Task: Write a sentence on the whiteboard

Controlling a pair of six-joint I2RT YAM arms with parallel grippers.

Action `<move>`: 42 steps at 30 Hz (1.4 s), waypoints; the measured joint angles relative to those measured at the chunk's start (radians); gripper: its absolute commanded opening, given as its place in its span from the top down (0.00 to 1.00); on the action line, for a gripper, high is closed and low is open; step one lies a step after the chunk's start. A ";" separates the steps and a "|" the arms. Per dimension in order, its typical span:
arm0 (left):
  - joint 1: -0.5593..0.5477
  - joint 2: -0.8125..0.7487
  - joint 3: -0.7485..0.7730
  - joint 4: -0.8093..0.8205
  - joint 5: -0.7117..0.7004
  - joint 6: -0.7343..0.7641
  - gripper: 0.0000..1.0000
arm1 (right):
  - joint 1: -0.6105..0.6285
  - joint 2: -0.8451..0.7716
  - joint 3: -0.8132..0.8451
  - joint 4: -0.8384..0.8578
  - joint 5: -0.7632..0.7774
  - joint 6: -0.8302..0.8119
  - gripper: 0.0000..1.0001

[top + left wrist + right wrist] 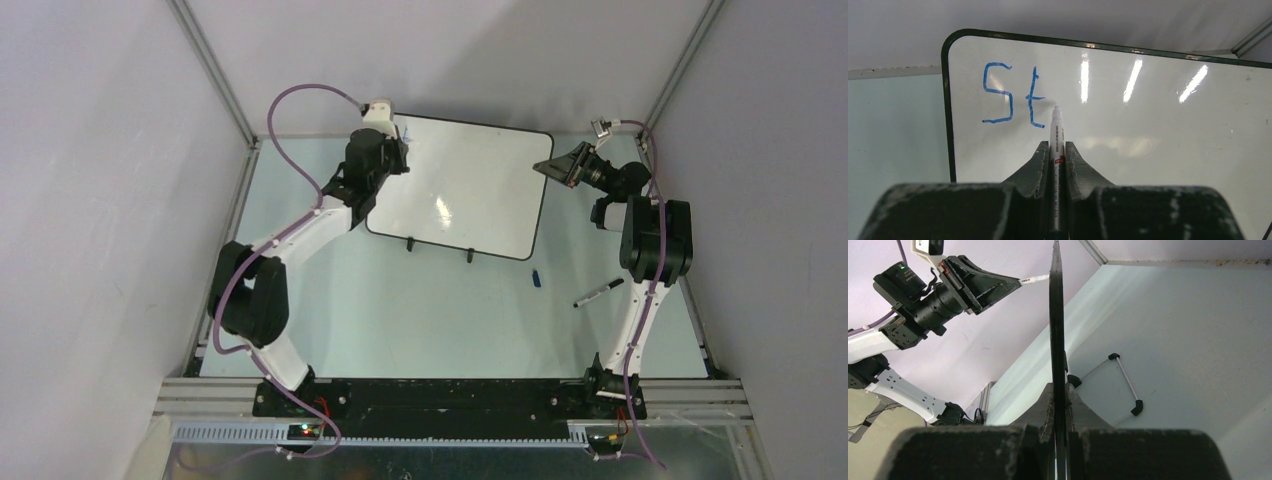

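Pinching a slim white marker (1056, 131) in the left gripper (1057, 148), tip just past blue handwritten "St" (1013, 95); clamping the glossy white black-rimmed whiteboard (1158, 145) by its edge, far middle of the pale table (400, 310), in the right gripper (1058, 392), probably against sliding

A robotics lab test cell: plain pale lilac panel walls (90, 200) in silver aluminium framing (213, 70) enclose a pale green tabletop (430, 310), with looping purple cables (312, 87) and a black mounting plate (450, 395).
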 measured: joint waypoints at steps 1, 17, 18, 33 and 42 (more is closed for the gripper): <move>0.000 0.001 0.000 -0.002 0.000 0.000 1.00 | 0.000 0.000 0.000 0.000 0.000 0.000 1.00; 0.000 0.029 0.030 -0.037 0.000 0.000 1.00 | 0.000 0.000 0.000 0.000 0.000 0.001 1.00; 0.000 0.029 0.030 -0.037 0.000 0.000 1.00 | 0.000 -0.001 0.000 0.000 0.000 0.001 1.00; 0.000 0.047 0.070 -0.043 0.008 0.001 1.00 | 0.000 -0.004 0.000 -0.001 -0.002 0.001 1.00; 0.000 0.047 0.071 -0.045 0.008 0.001 1.00 | 0.000 -0.004 0.000 -0.001 -0.002 0.001 1.00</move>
